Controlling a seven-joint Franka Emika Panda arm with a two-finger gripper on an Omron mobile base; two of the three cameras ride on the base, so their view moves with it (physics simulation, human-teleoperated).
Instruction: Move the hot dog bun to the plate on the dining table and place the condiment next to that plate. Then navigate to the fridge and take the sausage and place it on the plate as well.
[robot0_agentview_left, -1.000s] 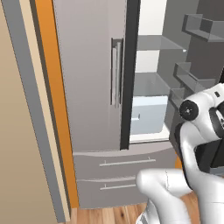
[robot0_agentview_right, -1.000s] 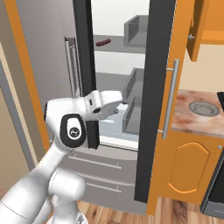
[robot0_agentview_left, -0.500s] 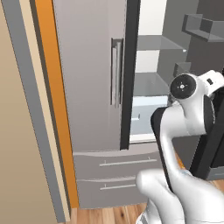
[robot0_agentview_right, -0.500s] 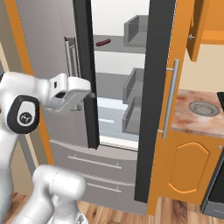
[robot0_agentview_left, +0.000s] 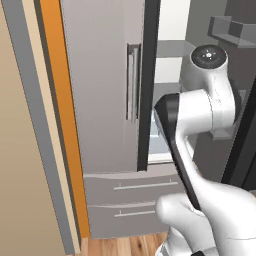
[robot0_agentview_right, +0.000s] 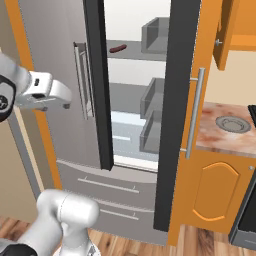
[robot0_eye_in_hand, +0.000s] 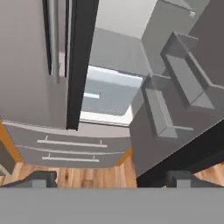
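Your base stood before the fridge (robot0_agentview_right: 130, 115), whose right door hung open so that the shelves could be reached; the left door was shut. The sausage (robot0_agentview_right: 118, 48) lay on an upper shelf, far in and just right of the dark door edge, untouched. Your gripper (robot0_eye_in_hand: 111, 178) was held well apart from that shelf, out in front of the shut left door, looking down toward the pale drawers and the wooden floor (robot0_eye_in_hand: 92, 173). The jaws stood wide apart and held nothing, which suits an approach rather than a carry. In my judgement the fetch from the fridge had not begun in earnest: you needed to raise the hand and aim it up toward the upper shelf.
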